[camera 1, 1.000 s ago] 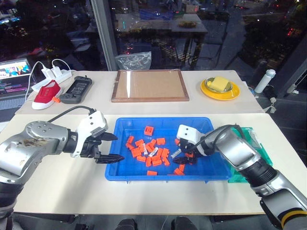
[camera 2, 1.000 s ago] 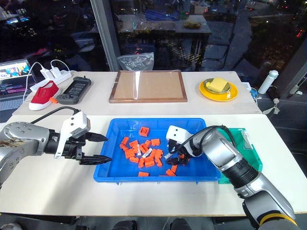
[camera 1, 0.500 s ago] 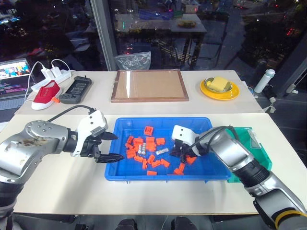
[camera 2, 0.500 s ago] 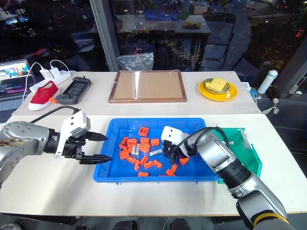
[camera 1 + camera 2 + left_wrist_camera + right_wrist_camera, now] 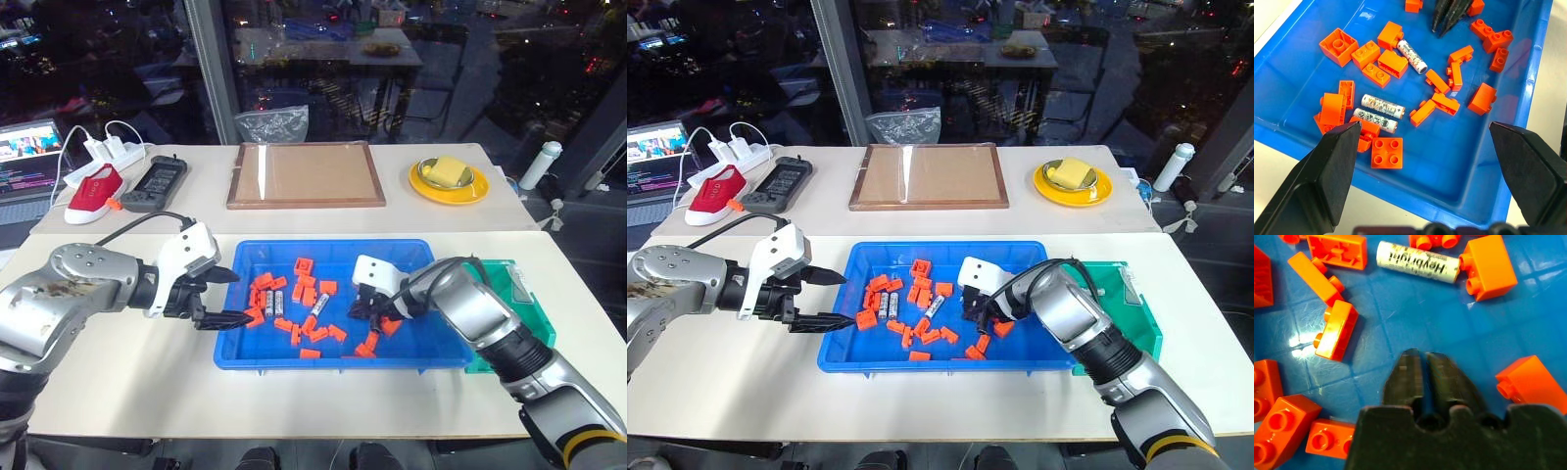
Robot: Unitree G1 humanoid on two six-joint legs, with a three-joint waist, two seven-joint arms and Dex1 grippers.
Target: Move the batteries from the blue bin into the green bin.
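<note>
Right gripper fingers nearly together, gripping nothing; a battery lies just beyond the tips. Left gripper spread wide, empty, over the blue bin.

Inside the blue bin orange blocks crowd the batteries on most sides, the floor between the lone battery and the right gripper lies bare, and the bench stays free beside the left gripper.
</note>
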